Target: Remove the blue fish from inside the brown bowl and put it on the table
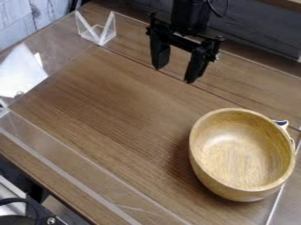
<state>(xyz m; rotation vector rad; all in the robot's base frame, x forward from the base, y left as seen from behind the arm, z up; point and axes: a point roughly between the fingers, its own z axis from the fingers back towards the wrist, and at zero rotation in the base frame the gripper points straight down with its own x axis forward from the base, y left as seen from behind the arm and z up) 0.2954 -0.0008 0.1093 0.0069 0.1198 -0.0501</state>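
The brown bowl point(242, 154), round and light tan with a thick rim, stands at the right front of the table point(106, 105). Its inside shows only bare wood grain. The blue fish is mostly hidden behind the bowl's back right rim. My gripper point(175, 70) hangs over the far middle of the table, pointing down, well behind and left of the bowl. It is open, with nothing between its black fingers point(159, 60).
A clear plastic stand point(97, 26) sits at the back left corner. Clear plastic edging point(70, 171) runs along the table's front-left side. The bowl sits close to the table's right edge.
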